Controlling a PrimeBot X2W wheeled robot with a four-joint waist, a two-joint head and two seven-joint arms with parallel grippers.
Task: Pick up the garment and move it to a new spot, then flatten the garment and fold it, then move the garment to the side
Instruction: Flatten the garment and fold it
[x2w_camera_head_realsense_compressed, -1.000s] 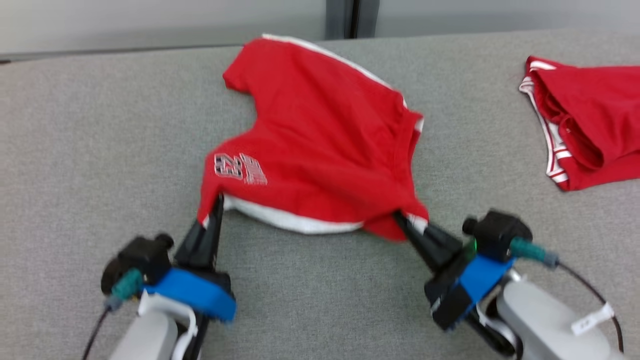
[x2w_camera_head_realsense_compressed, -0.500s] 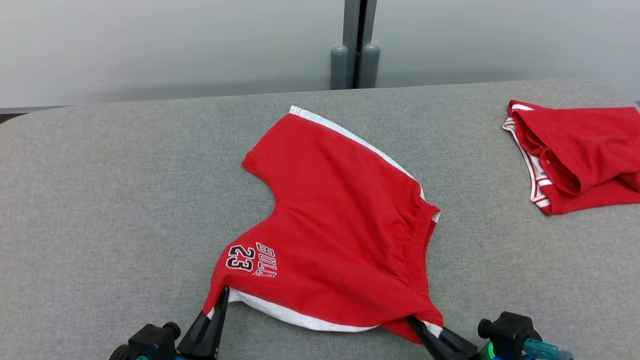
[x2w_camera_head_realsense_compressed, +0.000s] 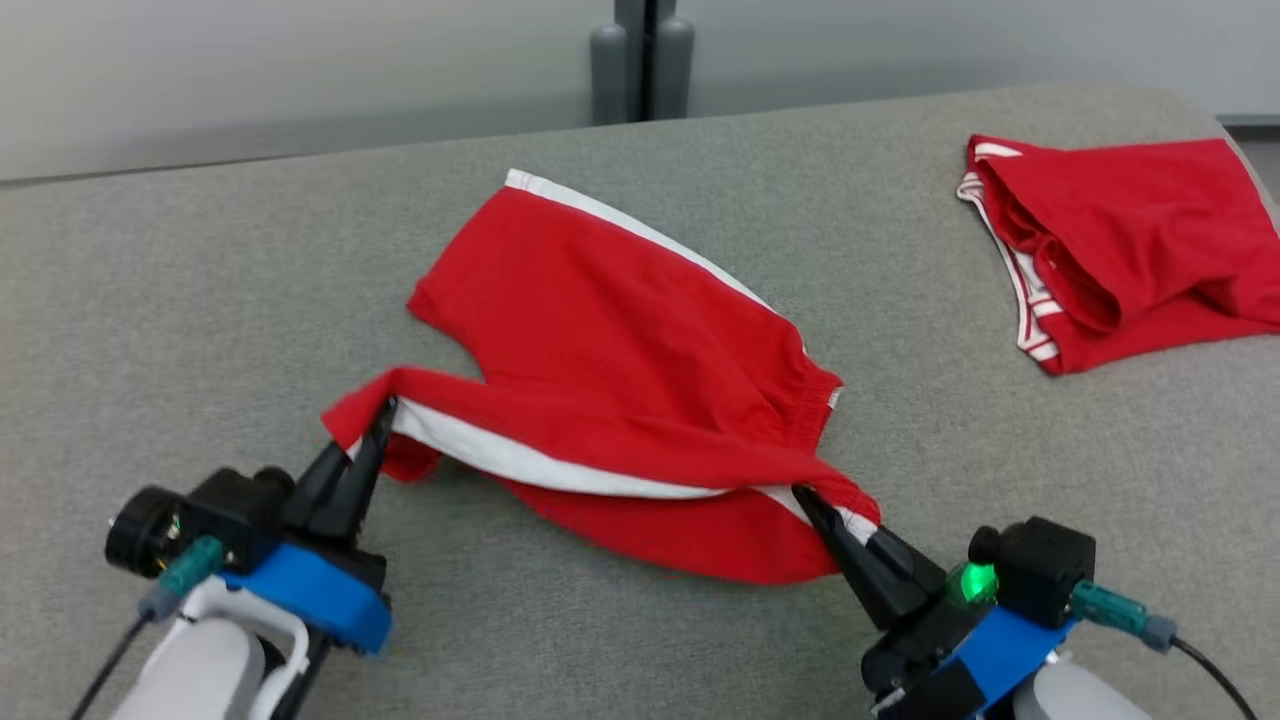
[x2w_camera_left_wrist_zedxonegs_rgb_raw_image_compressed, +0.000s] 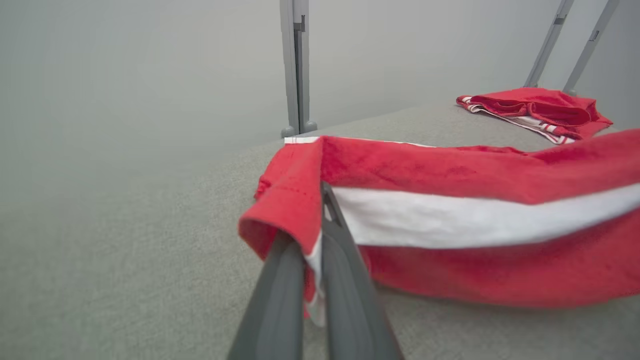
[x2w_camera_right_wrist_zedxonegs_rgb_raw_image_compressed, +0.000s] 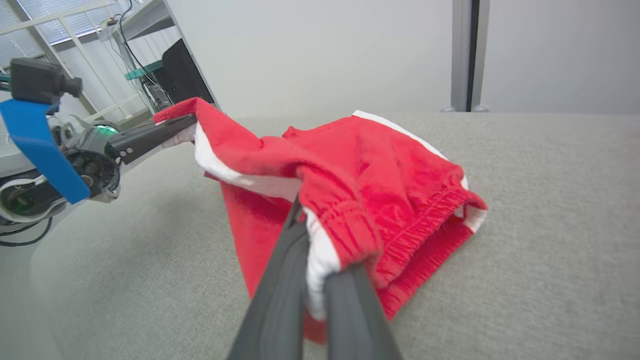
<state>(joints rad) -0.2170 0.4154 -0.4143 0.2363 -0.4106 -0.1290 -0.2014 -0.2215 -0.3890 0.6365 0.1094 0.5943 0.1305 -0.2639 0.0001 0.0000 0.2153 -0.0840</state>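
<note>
The left hand (x2w_camera_head_realsense_compressed: 385, 412) and right hand (x2w_camera_head_realsense_compressed: 802, 493) have lifted the near edge of the garment (x2w_camera_head_realsense_compressed: 600, 320).

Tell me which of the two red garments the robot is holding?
The middle red shorts, with the broad white stripe: the left gripper and right gripper each pinch a near corner. The other red garment lies apart at the far right.

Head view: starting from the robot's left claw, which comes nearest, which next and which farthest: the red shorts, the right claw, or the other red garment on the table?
1. Red shorts: pinched in the left claw itself, at their left corner.
2. Right claw: across the shorts, on the right.
3. Other red garment: far right and further back.
</note>
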